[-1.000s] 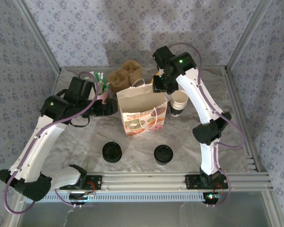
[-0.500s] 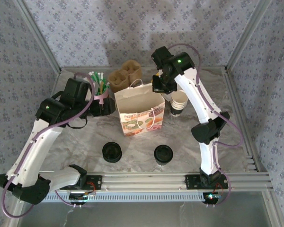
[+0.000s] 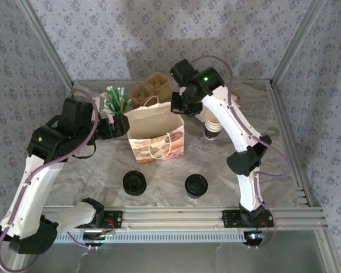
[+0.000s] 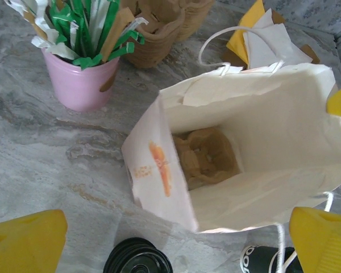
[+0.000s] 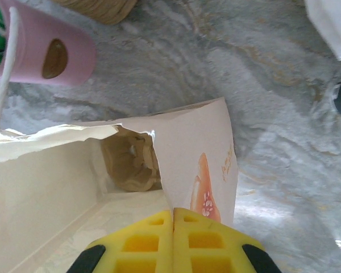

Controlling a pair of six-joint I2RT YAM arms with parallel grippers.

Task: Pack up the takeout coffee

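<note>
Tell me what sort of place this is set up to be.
Probably a mock coffee takeout counter inside a robot test cell: a printed paper bag, a stack of paper cups and a cardboard cup carrier.

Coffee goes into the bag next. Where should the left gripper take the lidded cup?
The cup stands upright, apart from the bag, lid on top. Probably come down from above, jaws astride, and grip its round wall just below the lid; pinching the lid alone might pop it off.
</note>
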